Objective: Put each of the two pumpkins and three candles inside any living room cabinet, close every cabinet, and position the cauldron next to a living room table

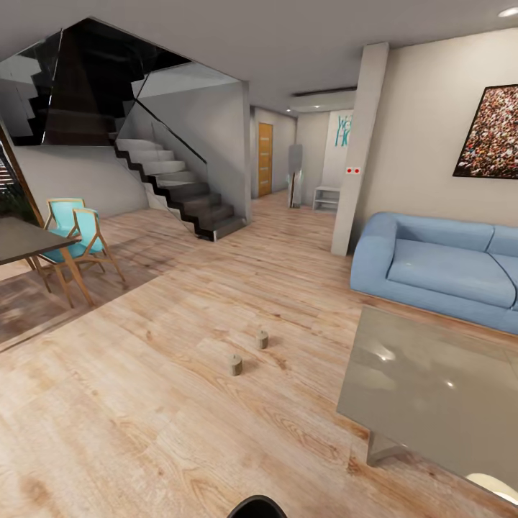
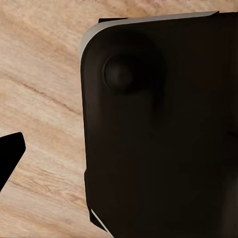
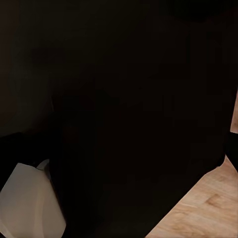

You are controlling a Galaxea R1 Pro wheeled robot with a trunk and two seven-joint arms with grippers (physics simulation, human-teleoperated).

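Two candles stand upright on the wooden floor in the head view, small tan cylinders: one nearer [image 1: 236, 365], the other [image 1: 262, 339] a little farther and to its right. The glass-topped table [image 1: 432, 388] on grey legs is to their right, close to me. The pumpkins, the cabinet and the cauldron are out of view. The left wrist view looks at a black rounded part of my own body [image 2: 158, 139] over the floor. A black wedge [image 2: 10, 154] at its edge may be a finger. The right wrist view is almost all dark body [image 3: 119, 109].
A blue sofa [image 1: 439, 266] stands behind the glass table against the right wall. At far left are a dark dining table [image 1: 25, 239] and teal chairs [image 1: 75, 230]. Stairs [image 1: 183, 191] rise at the back, with a white column [image 1: 360, 144] and a hallway beyond. Open wooden floor lies ahead.
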